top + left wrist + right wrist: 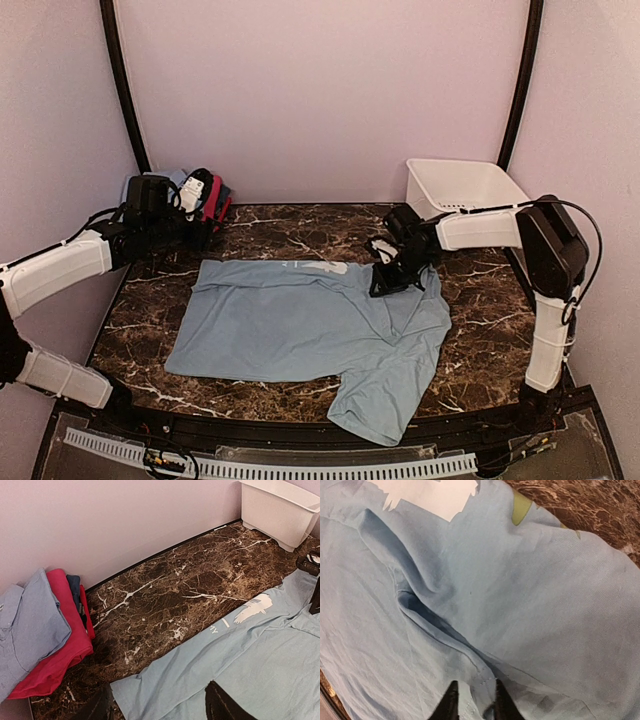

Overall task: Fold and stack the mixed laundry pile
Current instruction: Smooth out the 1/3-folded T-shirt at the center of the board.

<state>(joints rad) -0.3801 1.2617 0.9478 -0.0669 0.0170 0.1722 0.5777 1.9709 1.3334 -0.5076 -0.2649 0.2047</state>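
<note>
A pale blue tee (300, 320) with a white print (320, 267) lies spread flat on the dark marble table, one sleeve hanging toward the front edge. My right gripper (386, 284) presses down at its back right part. In the right wrist view the fingers (474, 700) pinch a raised fold of the tee (545, 605). My left gripper (160, 712) stands open high above the table near the folded stack, with nothing between its fingers. Folded pieces of the laundry are stacked at the back left (210, 195): pale blue (25, 625), magenta (60, 645) and dark (75, 587).
A white plastic tub (465, 185) stands at the back right corner, also in the left wrist view (280, 510). Bare marble (165, 595) runs between the folded stack and the tub, behind the tee. Pale walls close in the table on three sides.
</note>
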